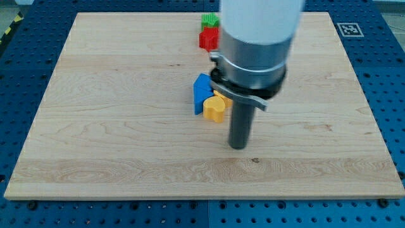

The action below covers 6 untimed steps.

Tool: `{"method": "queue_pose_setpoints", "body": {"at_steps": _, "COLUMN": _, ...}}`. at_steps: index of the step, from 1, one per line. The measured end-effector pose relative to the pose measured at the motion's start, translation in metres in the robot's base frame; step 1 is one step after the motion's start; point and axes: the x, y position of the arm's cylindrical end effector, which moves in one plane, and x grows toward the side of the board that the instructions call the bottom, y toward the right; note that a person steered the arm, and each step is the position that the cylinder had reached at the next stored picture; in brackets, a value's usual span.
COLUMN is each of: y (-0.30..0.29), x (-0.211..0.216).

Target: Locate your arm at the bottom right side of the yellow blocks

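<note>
A yellow block (214,108) lies near the board's middle, partly hidden behind my arm. A blue block (201,92) touches its upper left side. My tip (238,146) moves low over the board just below and to the right of the yellow block, a short gap apart from it. A red block (208,39) and a green block (209,21) sit near the view's top edge, the green one above the red one.
The wooden board (114,126) lies on a blue perforated table. A fiducial marker (347,28) sits at the board's top right corner. My arm's large grey body (256,44) hides part of the board's upper middle.
</note>
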Motion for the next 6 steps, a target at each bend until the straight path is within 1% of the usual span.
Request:
{"method": "queue_pose_setpoints", "body": {"at_steps": 2, "y": 0.085, "x": -0.001}}
{"method": "queue_pose_setpoints", "body": {"at_steps": 4, "y": 0.095, "x": -0.007}}
{"method": "queue_pose_setpoints", "body": {"at_steps": 6, "y": 0.137, "x": -0.044}}
